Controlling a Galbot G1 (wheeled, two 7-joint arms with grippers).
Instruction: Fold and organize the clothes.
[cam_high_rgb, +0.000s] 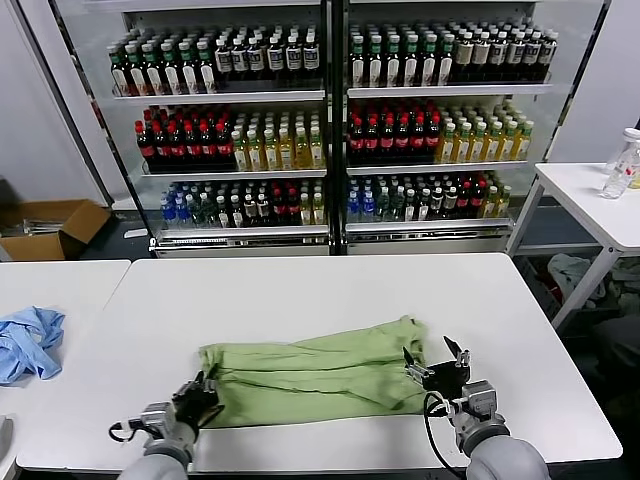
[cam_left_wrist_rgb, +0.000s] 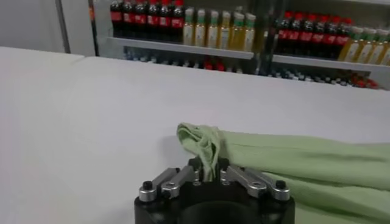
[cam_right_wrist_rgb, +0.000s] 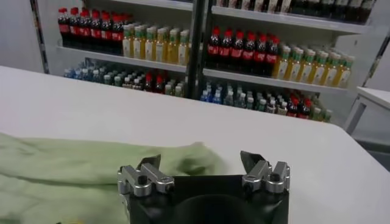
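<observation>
Light green shirt folded into a long band on the white table

It lies flat across the near part of the table, with soft creases along its length. Its left end is bunched and lifted a little; its right end rises in a small peak.

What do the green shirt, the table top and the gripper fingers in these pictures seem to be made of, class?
Green shirt: soft matte woven or knit cloth, likely cotton; it creases and bunches.
Table: smooth white hard surface, perhaps laminate; faint sheen, no grain.
Right gripper fingers: silvery metal links with dark tips, bolt heads showing.
</observation>
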